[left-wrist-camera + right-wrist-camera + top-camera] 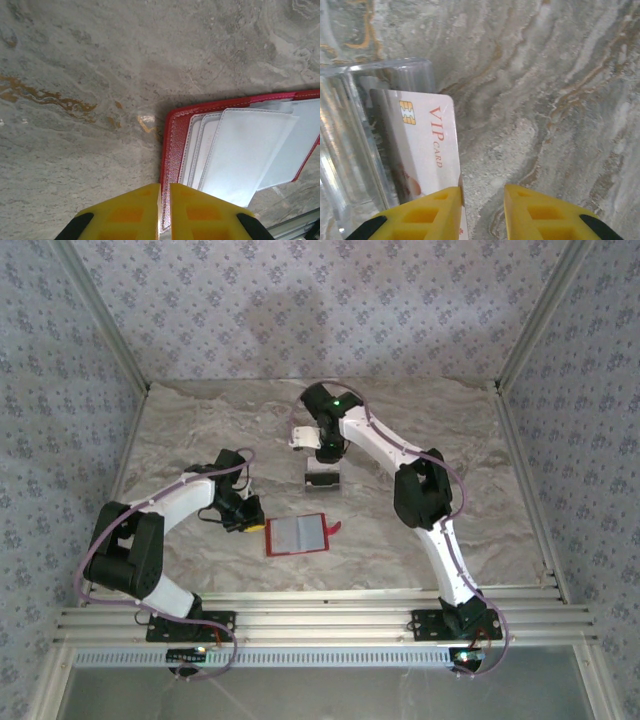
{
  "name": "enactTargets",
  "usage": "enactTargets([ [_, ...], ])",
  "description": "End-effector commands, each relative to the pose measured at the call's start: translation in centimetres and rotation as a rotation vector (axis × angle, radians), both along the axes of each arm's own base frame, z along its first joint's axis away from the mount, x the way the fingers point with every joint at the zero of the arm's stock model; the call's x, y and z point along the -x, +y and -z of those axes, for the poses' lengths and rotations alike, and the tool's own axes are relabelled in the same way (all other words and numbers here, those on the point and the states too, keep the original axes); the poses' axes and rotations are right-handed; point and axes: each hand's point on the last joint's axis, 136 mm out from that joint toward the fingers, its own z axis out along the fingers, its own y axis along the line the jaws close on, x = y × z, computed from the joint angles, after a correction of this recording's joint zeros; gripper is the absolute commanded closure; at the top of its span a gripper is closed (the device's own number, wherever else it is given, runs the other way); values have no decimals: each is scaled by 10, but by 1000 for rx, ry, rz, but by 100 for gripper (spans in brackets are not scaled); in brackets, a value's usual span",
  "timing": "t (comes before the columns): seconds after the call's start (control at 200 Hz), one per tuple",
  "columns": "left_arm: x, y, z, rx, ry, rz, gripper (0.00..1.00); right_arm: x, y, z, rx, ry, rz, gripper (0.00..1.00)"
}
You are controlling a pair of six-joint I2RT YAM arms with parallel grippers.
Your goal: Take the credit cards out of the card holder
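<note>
The red card holder (297, 534) lies open and flat on the marble table, pale grey-white pockets up, its little red tab (333, 529) on the right. My left gripper (252, 523) sits at its left edge. In the left wrist view the yellow fingers of that gripper (165, 187) are slightly apart around the holder's red border (175, 150). My right gripper (322, 462) hovers at the table's middle back over a credit card (322, 479). In the right wrist view this gripper (482, 192) is open, and the whitish VIP card (425, 145) rests against the left finger, on a clear plastic tray (350, 150).
Patterned walls close the table on three sides, with a metal rail along the near edge (320, 615). A small white object (300, 437) sits beside the right wrist. Bare marble spreads to the right of the right arm.
</note>
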Motion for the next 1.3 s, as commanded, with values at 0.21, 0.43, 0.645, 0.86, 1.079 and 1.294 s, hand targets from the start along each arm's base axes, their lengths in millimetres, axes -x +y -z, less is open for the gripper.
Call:
enactTargets([
  [0.21, 5, -8, 8, 38, 57, 37, 92, 8, -3, -62, -195, -88, 147, 70],
  [0.43, -3, -19, 16, 46, 57, 60, 93, 32, -3, -70, -275, -79, 201, 69],
  [0.645, -9, -29, 14, 53, 42, 75, 94, 52, 3, -77, -427, -29, 420, 69],
  [0.86, -12, -26, 10, 33, 17, 60, 95, 79, 23, -70, -641, 71, 741, 74],
  [1.079, -13, -30, -1, 103, -5, 25, 95, 129, 58, -45, -727, 340, 1029, 80],
  [1.294, -12, -27, -4, 173, -5, -41, 95, 174, 99, -10, -711, 584, 1116, 80],
])
